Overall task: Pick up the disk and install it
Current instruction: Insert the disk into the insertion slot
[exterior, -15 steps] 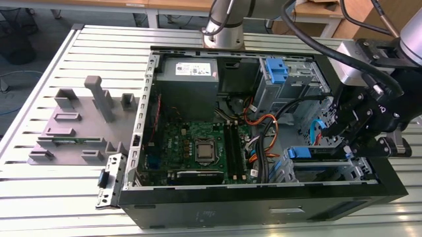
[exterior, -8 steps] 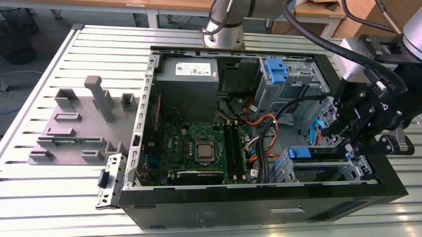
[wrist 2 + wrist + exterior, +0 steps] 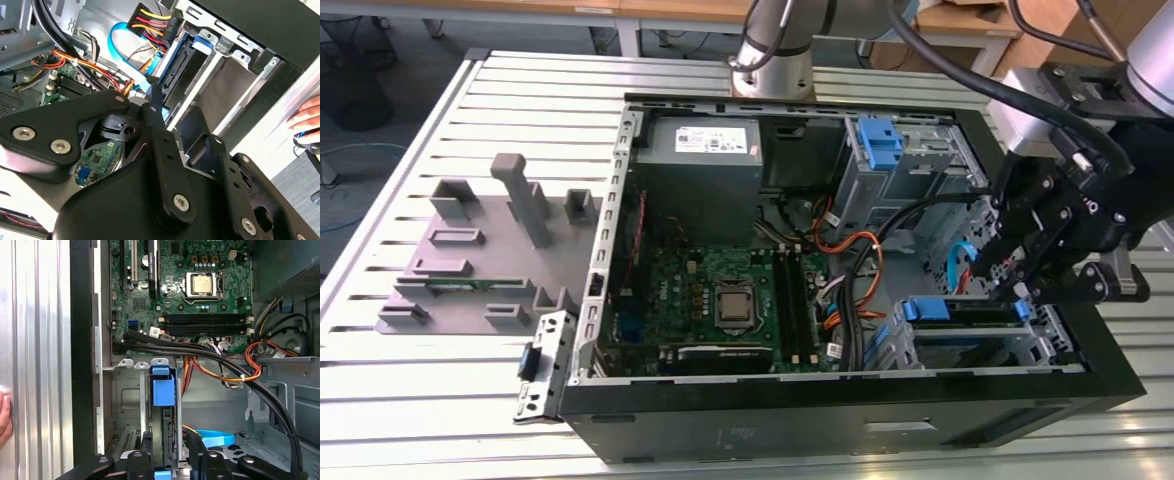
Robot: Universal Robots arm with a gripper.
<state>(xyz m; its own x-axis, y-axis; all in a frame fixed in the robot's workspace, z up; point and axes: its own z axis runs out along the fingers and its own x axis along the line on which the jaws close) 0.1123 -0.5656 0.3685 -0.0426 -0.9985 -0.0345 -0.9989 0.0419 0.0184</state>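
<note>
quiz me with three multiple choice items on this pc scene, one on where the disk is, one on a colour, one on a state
1. Where is the disk?
A on the grey fixture beside the case
B in the metal drive cage inside the case
C on the power supply

2. Its carrier frame is:
A red
B green
C blue

3. The computer case is:
A open on one side
B closed
C wrapped in foil

Answers:
1. B, it stands in a cage slot in the first wrist view.
2. C, the frame is bright blue there.
3. A, the motherboard lies exposed in the exterior view.
</note>
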